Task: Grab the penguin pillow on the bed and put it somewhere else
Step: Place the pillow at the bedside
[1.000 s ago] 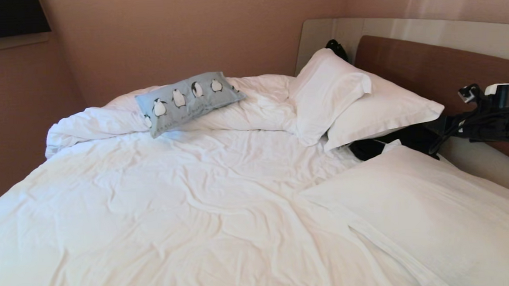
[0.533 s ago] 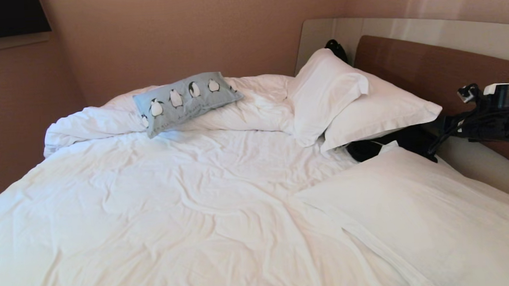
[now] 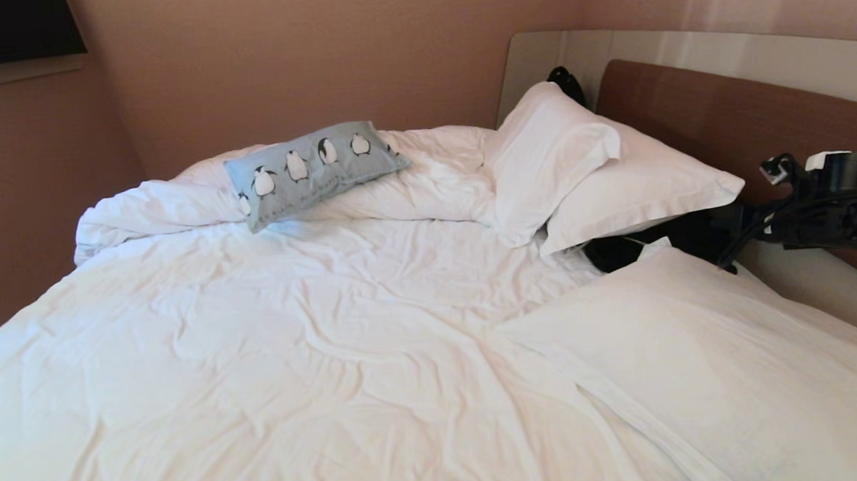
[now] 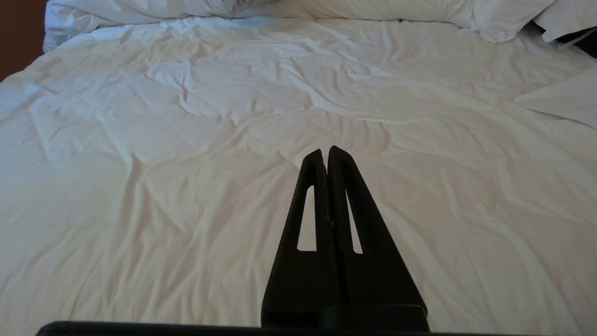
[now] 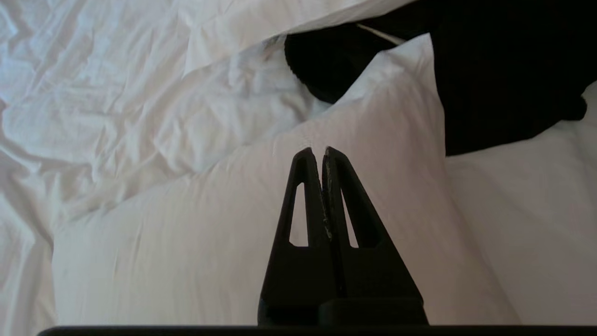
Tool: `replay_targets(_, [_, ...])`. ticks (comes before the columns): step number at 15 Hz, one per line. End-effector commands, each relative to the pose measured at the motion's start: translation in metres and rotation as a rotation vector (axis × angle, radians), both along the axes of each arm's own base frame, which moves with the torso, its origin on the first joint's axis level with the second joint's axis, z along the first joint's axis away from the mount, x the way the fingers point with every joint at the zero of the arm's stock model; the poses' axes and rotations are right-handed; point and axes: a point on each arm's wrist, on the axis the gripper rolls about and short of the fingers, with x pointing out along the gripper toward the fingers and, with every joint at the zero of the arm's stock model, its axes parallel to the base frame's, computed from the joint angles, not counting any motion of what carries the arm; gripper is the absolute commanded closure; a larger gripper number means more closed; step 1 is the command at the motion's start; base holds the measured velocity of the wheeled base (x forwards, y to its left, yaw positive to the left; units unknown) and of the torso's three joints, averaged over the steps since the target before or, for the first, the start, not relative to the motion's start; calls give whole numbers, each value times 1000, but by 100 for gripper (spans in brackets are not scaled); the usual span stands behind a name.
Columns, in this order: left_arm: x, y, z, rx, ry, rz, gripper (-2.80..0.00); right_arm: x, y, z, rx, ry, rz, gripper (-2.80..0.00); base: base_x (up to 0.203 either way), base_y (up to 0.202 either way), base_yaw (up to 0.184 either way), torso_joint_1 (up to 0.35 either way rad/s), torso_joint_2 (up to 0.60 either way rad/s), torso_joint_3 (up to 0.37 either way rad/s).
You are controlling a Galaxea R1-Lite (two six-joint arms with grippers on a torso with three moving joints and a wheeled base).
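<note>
The penguin pillow lies propped on the duvet roll at eleven o'clock, out of reach; both pincers, right and left, are pressed together, empty.

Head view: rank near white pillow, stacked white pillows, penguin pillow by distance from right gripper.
1. near white pillow: right under the right gripper
2. stacked white pillows: by the headboard
3. penguin pillow: far left, on the bunched duvet

Left hand, fingers pressed together, above the bed's rumpled white sheet.
</note>
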Motion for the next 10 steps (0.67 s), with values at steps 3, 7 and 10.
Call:
replay_targets(3, [0, 0, 0, 0, 0, 1, 0, -28, 31, 26, -59, 62, 88, 0, 0, 0, 0, 0, 0, 0])
replay_targets(7, [0, 0, 0, 0, 0, 1, 0, -28, 59, 8, -95, 144, 192, -280, 0, 0, 0, 0, 0, 0])
replay_targets(10, [0, 0, 0, 0, 0, 1, 0, -26, 64, -6, -144, 165, 237, -280, 0, 0, 0, 0, 0, 0])
